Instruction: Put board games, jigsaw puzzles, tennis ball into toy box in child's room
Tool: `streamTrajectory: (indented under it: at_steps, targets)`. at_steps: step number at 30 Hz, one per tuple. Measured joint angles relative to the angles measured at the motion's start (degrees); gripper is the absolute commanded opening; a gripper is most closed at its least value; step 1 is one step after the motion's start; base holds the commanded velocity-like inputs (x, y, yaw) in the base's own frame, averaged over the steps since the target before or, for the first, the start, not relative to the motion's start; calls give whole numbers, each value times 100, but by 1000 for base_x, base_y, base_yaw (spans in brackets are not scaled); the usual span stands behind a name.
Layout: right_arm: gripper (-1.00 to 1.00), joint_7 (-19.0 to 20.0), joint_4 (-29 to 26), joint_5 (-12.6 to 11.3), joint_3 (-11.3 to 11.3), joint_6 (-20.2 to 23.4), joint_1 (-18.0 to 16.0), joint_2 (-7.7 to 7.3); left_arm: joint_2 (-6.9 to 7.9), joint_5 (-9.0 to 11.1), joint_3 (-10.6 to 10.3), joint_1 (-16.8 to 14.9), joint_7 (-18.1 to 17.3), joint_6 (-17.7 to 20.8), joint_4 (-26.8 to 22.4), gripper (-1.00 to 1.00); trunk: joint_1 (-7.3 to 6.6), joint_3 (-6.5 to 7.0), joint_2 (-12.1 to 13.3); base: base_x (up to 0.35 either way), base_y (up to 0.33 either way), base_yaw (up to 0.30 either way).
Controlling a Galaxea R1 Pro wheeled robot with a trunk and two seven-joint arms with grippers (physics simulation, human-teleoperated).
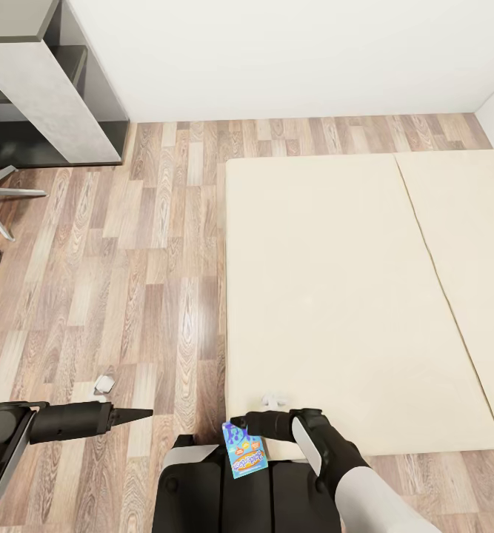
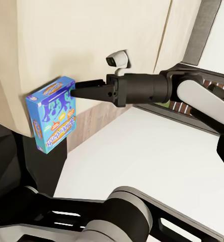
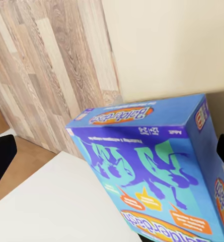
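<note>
My right gripper point(image 1: 237, 426) is open around a blue cartoon board game point(image 1: 244, 449), which rests on the near corner of the bed point(image 1: 335, 296). In the left wrist view the same gripper point(image 2: 74, 92) is open at the box's upper edge. The right wrist view has the box point(image 3: 157, 166) close up, tilted, with floor planks behind it. My left gripper point(image 1: 139, 412) hovers over the floor to the left, fingers wide open on nothing. The beige mattress top has the board game on it. The toy box, jigsaw puzzles and tennis ball are out of view.
One end of the grey table point(image 1: 47, 89) stands at the far left against the white wall. A chair's star base point(image 1: 2, 194) lies on the floor beside it. Wood-plank floor point(image 1: 150, 259) runs between the table and the bed.
</note>
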Motion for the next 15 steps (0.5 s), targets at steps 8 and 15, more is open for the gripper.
streamTrajectory:
  at_steps: [8,15]
  targets:
    - [100,-38,-19,9,-2,11,0,0,1,-1,2,0,0,0,0,100,0,0,0,0,0,0]
    - [100,-46,-24,22,-13,16,0,-74,8,2,8,0,0,0,0,100,0,0,0,0,0,0]
